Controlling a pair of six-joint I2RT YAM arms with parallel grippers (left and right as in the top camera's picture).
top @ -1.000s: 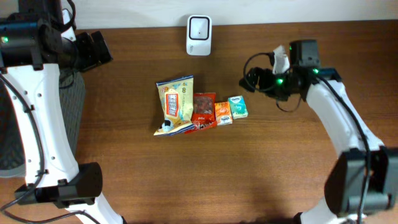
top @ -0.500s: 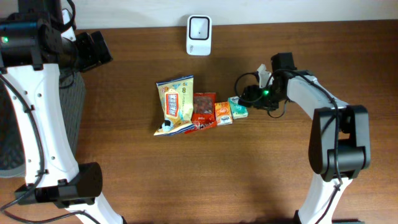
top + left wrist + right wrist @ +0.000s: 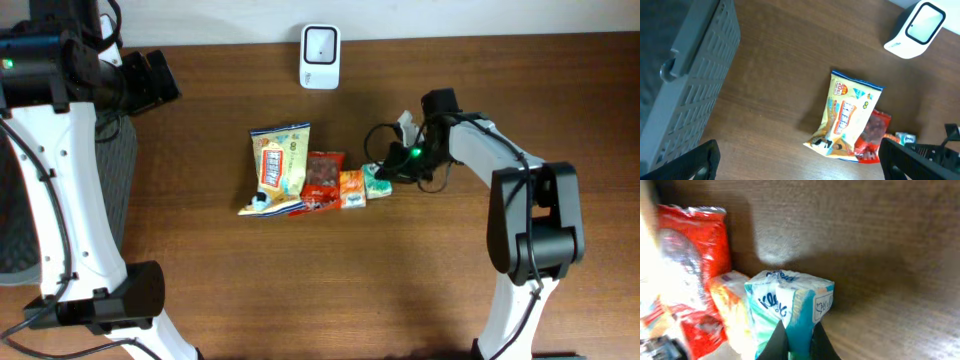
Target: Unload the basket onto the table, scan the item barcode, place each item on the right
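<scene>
Wood table, two white arms. Left arm stands up along the left edge, elbow high, left gripper parked at the far-left corner well away from the items, jaws spread wide with nothing between them. Right arm is folded in from the right, forearm running leftward and low, wrist bent down to the right end of the item row. Right gripper is clenched, fingertips pinching the middle of the teal pack. Grey basket sits off the left side, by the left arm. White scanner is at the far edge, centre, apart from the row, nothing between it and the items. Row at table centre, left to right: yellow bag, red pack, orange pack, then the teal pack, each touching or overlapping its neighbour. Teal pack lies on the table at the row's right end against the orange pack, partly covered from above by the gripper. Its long axis runs roughly near-to-far, slightly tilted. In the wrist view one narrow end faces the camera and a white printed label is on its right face, print too small to read.
</scene>
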